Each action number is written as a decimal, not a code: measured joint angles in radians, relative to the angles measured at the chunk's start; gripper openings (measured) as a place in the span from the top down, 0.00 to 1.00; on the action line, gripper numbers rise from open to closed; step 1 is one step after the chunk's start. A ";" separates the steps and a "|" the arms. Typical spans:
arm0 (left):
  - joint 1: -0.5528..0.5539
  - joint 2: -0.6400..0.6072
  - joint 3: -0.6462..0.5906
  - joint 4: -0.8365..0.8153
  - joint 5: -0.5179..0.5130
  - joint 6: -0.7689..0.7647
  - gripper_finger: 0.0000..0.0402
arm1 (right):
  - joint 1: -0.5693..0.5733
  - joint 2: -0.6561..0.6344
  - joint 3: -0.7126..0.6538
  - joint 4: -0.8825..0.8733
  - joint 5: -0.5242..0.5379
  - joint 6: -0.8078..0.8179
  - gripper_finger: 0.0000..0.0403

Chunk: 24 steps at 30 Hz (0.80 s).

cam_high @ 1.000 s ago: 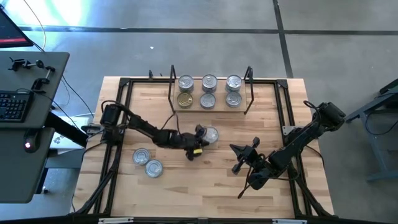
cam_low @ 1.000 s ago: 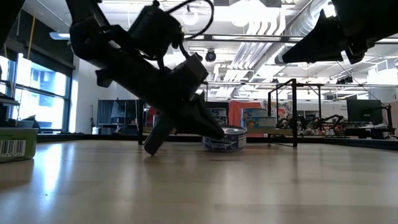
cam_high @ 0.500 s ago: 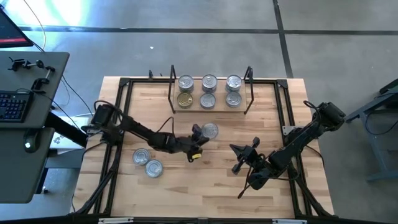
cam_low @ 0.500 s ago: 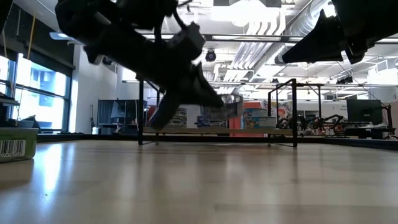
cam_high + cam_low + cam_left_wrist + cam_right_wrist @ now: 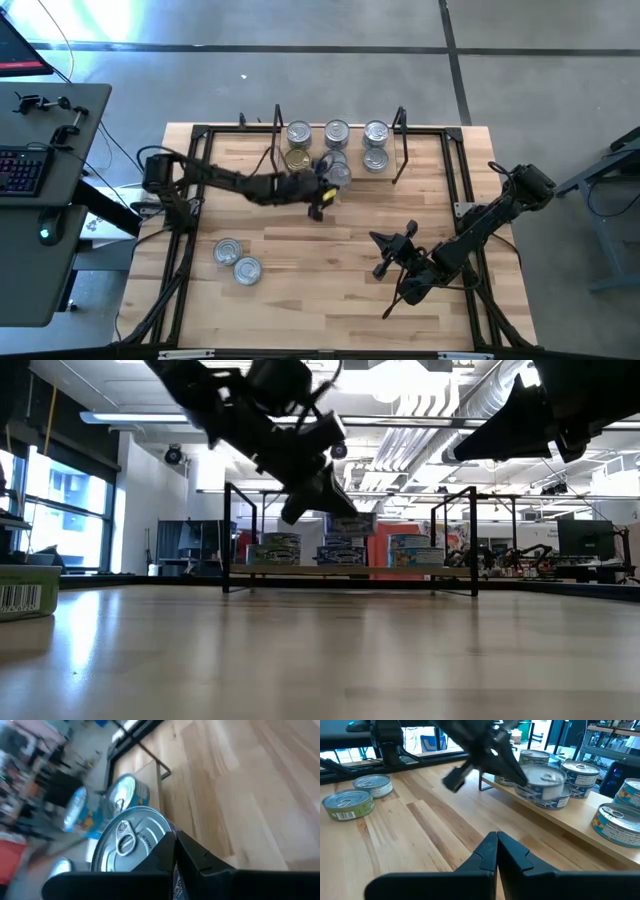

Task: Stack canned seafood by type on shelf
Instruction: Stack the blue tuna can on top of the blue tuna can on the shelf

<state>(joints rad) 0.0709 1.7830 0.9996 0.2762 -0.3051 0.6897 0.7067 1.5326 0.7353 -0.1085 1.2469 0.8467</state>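
Observation:
The shelf stands at the table's far edge and carries several tins in two rows, one of them gold-lidded. My left gripper is shut on a silver-lidded tin. It holds the tin in the air over the shelf's front middle tin, as the low view also shows. Two more silver tins stand on the table near the left. My right gripper hovers shut over the table's near right, away from every tin. My left gripper pinches the tin by its lid's rim, between the two fingers. Both fingers show beside the rim. The fingers slant down from the table's near left. The tin is lifted clear, lid up, slightly tilted.
The shelf's black wire end frames rise on either side of the tins. A black tube frame runs around the table. Bare wood lies between the shelf and my right gripper.
My left gripper has risen and moved toward the table's far edge, to the shelf. The silver tin, which stood on the table a second ago, is now lifted clear and hangs over the shelf's front middle tin. My right arm has kept still.

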 joint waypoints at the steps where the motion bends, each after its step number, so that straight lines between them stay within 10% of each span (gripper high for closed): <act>1: 0.020 0.006 0.018 -0.018 0.021 -0.022 1.00 | 0.000 0.000 0.000 0.001 0.001 0.000 1.00; 24: 0.157 0.019 0.050 -0.027 0.096 -0.077 1.00 | 0.000 0.000 0.000 -0.004 0.000 0.001 1.00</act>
<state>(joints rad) 0.2276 1.8023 1.0500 0.2497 -0.2090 0.6128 0.7067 1.5326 0.7355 -0.1123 1.2472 0.8473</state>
